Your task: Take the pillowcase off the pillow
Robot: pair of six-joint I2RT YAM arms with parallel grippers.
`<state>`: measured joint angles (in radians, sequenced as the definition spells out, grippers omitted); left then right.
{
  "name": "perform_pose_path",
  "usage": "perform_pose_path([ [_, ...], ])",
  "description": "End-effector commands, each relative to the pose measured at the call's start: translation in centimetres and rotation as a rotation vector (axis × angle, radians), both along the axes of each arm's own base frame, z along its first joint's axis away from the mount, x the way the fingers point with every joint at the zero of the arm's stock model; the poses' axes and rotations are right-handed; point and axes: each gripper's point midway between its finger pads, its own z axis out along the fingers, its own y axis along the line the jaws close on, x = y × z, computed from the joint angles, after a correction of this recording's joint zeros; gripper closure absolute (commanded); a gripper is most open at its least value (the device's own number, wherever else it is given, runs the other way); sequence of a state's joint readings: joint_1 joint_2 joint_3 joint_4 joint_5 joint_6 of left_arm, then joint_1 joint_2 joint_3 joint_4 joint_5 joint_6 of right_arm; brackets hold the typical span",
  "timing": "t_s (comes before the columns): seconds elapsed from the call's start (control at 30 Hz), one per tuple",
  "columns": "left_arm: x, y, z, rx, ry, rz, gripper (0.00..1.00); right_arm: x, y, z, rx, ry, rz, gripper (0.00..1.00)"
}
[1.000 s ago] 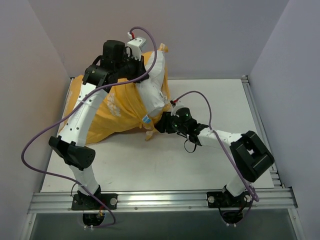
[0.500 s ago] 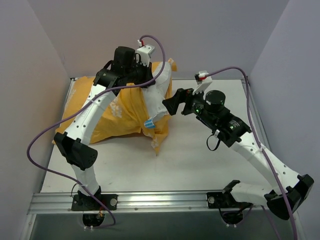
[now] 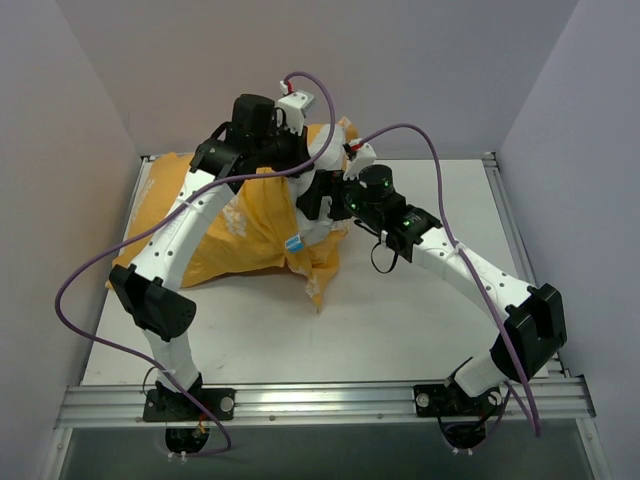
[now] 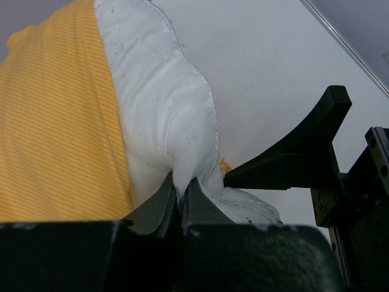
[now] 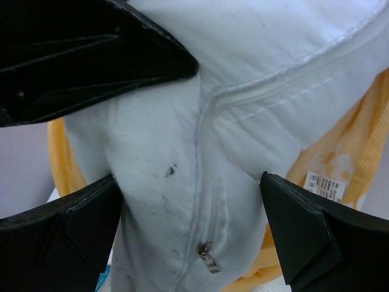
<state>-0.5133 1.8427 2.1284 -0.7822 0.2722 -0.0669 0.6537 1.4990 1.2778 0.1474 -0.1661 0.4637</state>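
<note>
Pillowcase [image 3: 255, 225] sags orange, seemingly half off the white pillow [image 4: 164, 109]; left jaws pinch that pillow, right jaws spread.

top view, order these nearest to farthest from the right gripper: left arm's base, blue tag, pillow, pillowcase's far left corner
1. pillow: right at the right gripper, between its open fingers.
2. blue tag: just below it and to its left.
3. pillowcase's far left corner: well off to the left, by the wall.
4. left arm's base: bottom left, at the table's near edge.
</note>
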Motion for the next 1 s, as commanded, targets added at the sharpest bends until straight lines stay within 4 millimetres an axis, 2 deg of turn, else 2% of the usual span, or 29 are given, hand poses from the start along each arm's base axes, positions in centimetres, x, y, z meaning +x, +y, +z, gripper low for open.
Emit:
perform_pose_path([
  [0.0, -0.4, -0.9, 6.8, -0.127, -0.172, -0.04, 0.98, 0.5, 1.2, 3.4, 0.111, -0.074, 0.028, 0.0],
  [0.1, -0.8, -1.3, 7.0, -0.143, -0.168, -0.062, 0.98, 0.0, 2.3, 3.4, 0.166, -0.082, 0.091, 0.0],
  [0.13, -0.7, -1.2, 7.0, -0.144, -0.167, -0.063, 0.98, 0.0, 2.6, 4.2, 0.201, -0.104, 0.107, 0.0],
  [0.23, -1.0, -1.5, 7.1, -0.152, -0.162, -0.074, 0.98, -0.6, 3.2, 5.0, 0.247, -0.12, 0.14, 0.0],
  [0.27, -1.1, -1.5, 7.2, -0.157, -0.162, -0.081, 0.98, -0.4, 3.0, 4.6, 0.237, -0.105, 0.12, 0.0],
  [0.37, -1.6, -1.7, 7.7, -0.174, -0.162, -0.102, 0.98, 2.3, 0.6, 1.8, 0.184, -0.051, -0.028, 0.0],
  [0.43, -2.0, -1.8, 8.2, -0.185, -0.164, -0.113, 0.98, 2.9, 0.2, -0.2, 0.178, -0.025, -0.049, 0.0],
  [0.47, -2.1, -1.8, 8.3, -0.189, -0.163, -0.119, 0.98, 3.2, 0.4, -1.3, 0.161, -0.007, -0.047, 0.0],
  [0.57, -2.3, -2.2, 8.1, -0.194, -0.154, -0.131, 0.98, 2.9, 2.6, -2.7, 0.178, 0.008, 0.039, 0.0],
  [0.63, -2.4, -2.5, 8.2, -0.201, -0.153, -0.14, 0.98, 2.1, 4.2, -2.8, 0.199, 0.003, 0.101, 0.01],
  [0.67, -2.4, -2.6, 8.1, -0.204, -0.146, -0.143, 0.98, 2.1, 4.6, -3.6, 0.196, 0.016, 0.114, 0.03],
  [0.73, -2.4, -2.6, 8.1, -0.207, -0.145, -0.147, 0.98, 1.8, 5.3, -3.5, 0.227, 0.02, 0.153, 0.25],
  [0.77, -2.5, -2.7, 8.1, -0.207, -0.146, -0.15, 0.98, 1.7, 5.4, -4.1, 0.231, 0.036, 0.157, 0.35],
  [0.8, -2.5, -2.6, 8.2, -0.206, -0.148, -0.149, 0.98, 1.7, 5.4, -4.1, 0.243, 0.048, 0.156, 0.58],
  [0.9, -2.3, -2.2, 7.8, -0.194, -0.147, -0.138, 0.98, 1.9, 5.1, -4.2, 0.256, 0.052, 0.141, 1.0],
  [0.97, -2.1, -1.8, 7.1, -0.166, -0.144, -0.131, 0.97, 1.8, 4.7, -3.6, 0.272, 0.041, 0.126, 1.0],
])
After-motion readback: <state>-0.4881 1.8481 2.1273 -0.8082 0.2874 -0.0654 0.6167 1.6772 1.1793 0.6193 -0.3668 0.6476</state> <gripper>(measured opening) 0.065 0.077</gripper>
